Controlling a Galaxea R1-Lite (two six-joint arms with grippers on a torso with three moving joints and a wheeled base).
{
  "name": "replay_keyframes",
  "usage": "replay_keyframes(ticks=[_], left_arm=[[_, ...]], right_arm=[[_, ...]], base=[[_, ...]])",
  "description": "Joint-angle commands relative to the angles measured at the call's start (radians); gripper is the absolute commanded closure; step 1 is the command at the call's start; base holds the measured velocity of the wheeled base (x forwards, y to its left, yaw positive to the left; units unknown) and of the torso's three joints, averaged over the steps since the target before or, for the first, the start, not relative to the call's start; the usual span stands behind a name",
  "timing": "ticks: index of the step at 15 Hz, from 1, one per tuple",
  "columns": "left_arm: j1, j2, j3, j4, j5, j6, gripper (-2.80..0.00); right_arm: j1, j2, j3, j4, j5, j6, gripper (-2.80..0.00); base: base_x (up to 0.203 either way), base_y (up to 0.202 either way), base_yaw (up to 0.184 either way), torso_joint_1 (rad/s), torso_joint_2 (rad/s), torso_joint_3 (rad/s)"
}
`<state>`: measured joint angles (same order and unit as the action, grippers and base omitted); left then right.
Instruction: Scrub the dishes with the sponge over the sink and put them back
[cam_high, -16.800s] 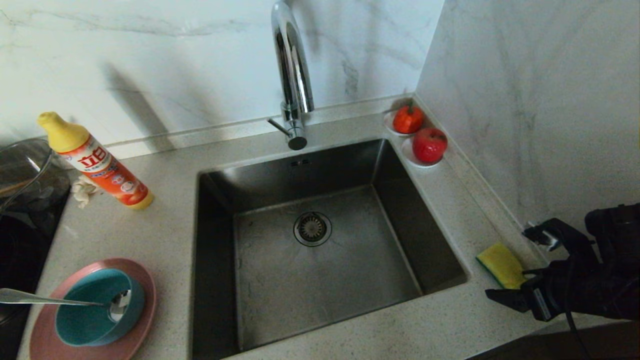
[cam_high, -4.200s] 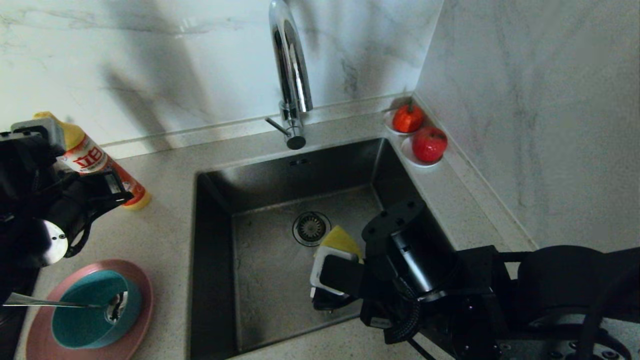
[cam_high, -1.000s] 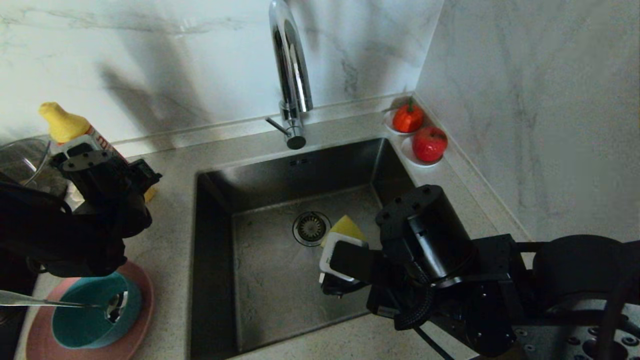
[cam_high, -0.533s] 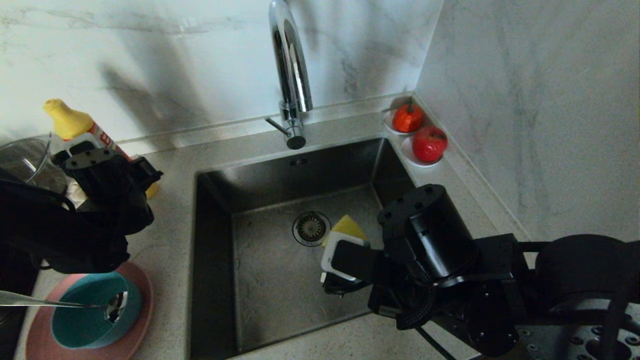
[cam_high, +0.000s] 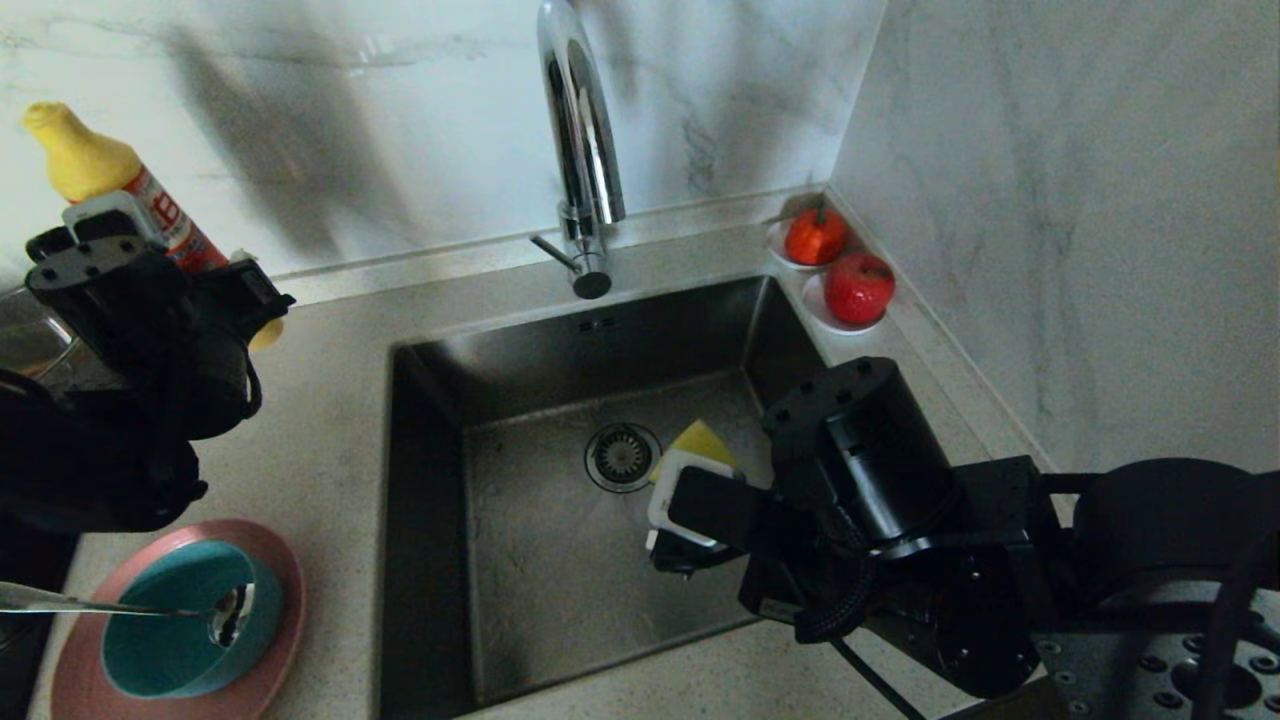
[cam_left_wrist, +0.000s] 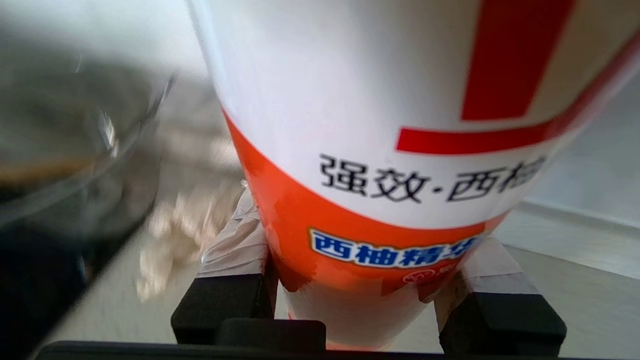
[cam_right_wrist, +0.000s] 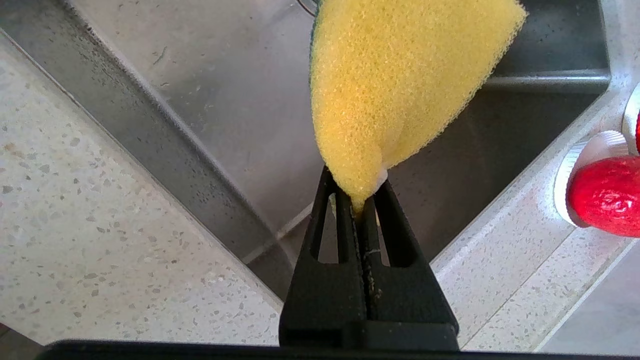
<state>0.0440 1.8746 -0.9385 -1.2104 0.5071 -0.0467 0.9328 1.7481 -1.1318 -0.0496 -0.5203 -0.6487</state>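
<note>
Left gripper (cam_left_wrist: 367, 300) hanging raised at far left over desk, jaws clamping detergent bottle (cam_left_wrist: 380, 150). Right gripper (cam_right_wrist: 361, 200) reaching over sink (cam_high: 560, 340), jaws pinching sponge (cam_right_wrist: 400, 85) tight.

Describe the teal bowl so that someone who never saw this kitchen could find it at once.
Start at the sink and look to the counter's near left corner. There a pink plate carries the teal bowl, with a metal spoon resting in it. It is the only teal dish and sits on the plate.

Detergent bottle (cam_high: 120, 200) up off counter (cam_high: 320, 400)
</note>
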Motion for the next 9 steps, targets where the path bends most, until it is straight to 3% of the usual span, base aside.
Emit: replay_keyframes(ticks=[1,4,6,9], left_arm=[[-0.011,-0.111,0.001,0.039,-0.044,0.039,0.00],[-0.020,-0.231,-0.007,0.167,-0.164,0.119,0.00],[-0.022,-0.318,-0.027,0.322,-0.260,0.181,0.00],[-0.030,-0.412,-0.045,0.489,-0.413,0.359,0.00]], right_arm=[[0.000,-0.001,-0.008,-0.001,-0.004,-0.005,0.00],[0.000,-0.009,-0.011,-0.001,-0.022,-0.008,0.00],[-0.002,-0.011,-0.016,-0.001,-0.027,-0.012,0.00],[-0.002,0.003,-0.048,-0.001,-0.047,-0.016,0.00]], base=[[0.000,0.000,0.000,0.000,0.00,0.000],[0.000,0.000,0.000,0.000,0.00,0.000],[0.000,0.000,0.000,0.000,0.00,0.000],[0.000,0.000,0.000,0.000,0.00,0.000]])
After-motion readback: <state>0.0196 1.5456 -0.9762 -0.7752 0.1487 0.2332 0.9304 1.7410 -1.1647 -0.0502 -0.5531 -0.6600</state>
